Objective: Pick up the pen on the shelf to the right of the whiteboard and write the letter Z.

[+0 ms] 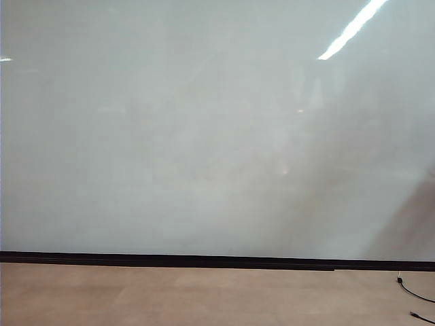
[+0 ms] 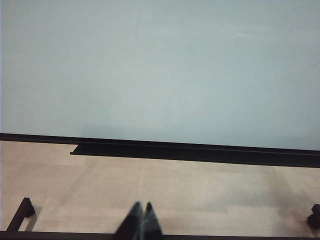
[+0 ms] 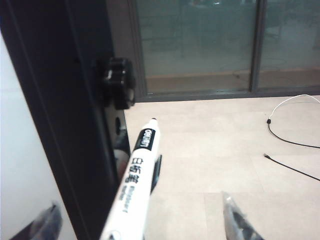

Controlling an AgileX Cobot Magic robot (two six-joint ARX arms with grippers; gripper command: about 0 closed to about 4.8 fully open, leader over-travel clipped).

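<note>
The pen (image 3: 134, 185) is a slim, smooth white plastic marker with a dark tip. It stands slantwise between my right fingers (image 3: 145, 222), right against the black frame at the edge of the whiteboard (image 3: 20, 170). A black label near its tip carries white lettering I cannot make out for certain. Down the barrel runs dark print: Chinese characters, then small Latin words too blurred to read.

My right fingers (image 3: 235, 220) stand wide apart, one translucent pad on each side of the pen, neither pressing on it, so I hold nothing. A black knurled knob (image 3: 119, 82) sticks out of the frame just beyond the pen. Past it lie pale tan floor (image 3: 210, 150) with a thin black cable (image 3: 290, 142) and glass doors in dark frames.

My left fingers (image 2: 141, 220) are pressed together, dark and tapered, holding nothing, low over the tan floor and facing the board's glossy, pale grey-white face. A flat black ledge (image 2: 200, 150) runs along the board's lower edge.

In the exterior view the board (image 1: 204, 136) fills nearly everything, unmarked, mirroring a ceiling light, with a black strip (image 1: 204, 260) below.
</note>
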